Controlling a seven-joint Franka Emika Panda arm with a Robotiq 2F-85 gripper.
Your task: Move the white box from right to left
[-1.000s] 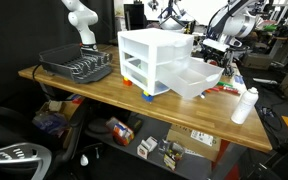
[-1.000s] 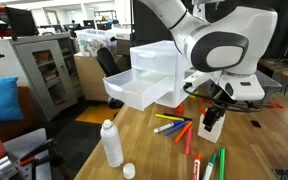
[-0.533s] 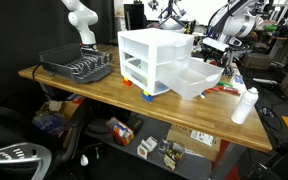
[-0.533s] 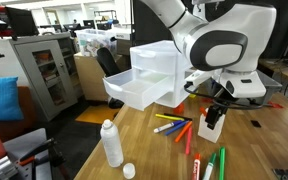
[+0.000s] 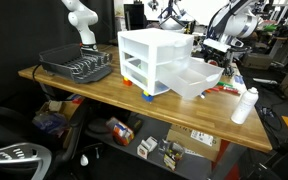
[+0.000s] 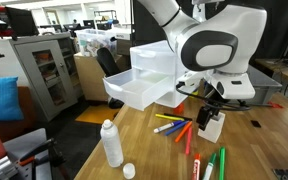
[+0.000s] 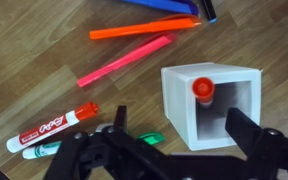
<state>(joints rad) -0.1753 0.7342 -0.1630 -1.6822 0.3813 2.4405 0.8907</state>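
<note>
Wooden bench [image 7: 34,40], markers [image 7: 124,60] scattered. Gripper [image 7: 176,120] hangs open over the white box [image 7: 216,115]. It probably needs centring so both fingers clear the walls before closing.

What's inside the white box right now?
In the wrist view, the white box is open-topped and holds one red-orange round cap, likely a marker standing on end. Its body and the box floor cannot be seen from this angle.

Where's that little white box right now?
In an exterior view the white box stands on the wooden table just below the gripper, with markers beside it and the white drawers behind.
</note>
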